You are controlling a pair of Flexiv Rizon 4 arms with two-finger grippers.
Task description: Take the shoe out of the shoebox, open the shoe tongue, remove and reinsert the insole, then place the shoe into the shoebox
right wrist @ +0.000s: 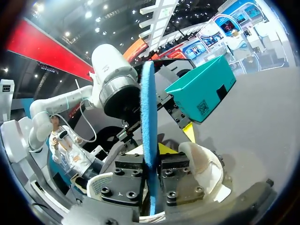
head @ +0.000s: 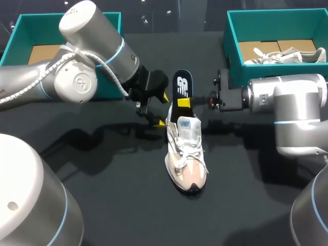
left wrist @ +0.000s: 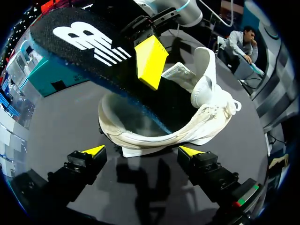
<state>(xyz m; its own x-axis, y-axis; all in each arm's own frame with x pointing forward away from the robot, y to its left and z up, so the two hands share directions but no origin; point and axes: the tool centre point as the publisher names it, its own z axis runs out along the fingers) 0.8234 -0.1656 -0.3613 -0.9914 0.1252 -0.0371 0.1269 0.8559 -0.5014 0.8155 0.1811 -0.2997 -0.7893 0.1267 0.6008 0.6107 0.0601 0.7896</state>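
Lying on the black table [head: 118,205] just below the frame's centre, the pale shoe [head: 187,164] is pointing its toe toward the lower edge and its heel toward the top. The dark insole [head: 182,84] is standing up out of the heel opening, logo end highest. The right gripper [head: 183,102], on the arm at the frame's right, is pinching the insole low down. In the right wrist view the insole's blue edge is running straight up between the fingers, which are pressing it from both sides. The left gripper [head: 163,110] is hanging just left of the heel with its fingers spread, holding nothing. In its own wrist view the heel is lying just ahead of the gap. Farther back, one teal shoebox [head: 38,18] is sitting at upper left and a second shoebox [head: 233,51] at upper right, this one holding a second shoe [head: 287,55].
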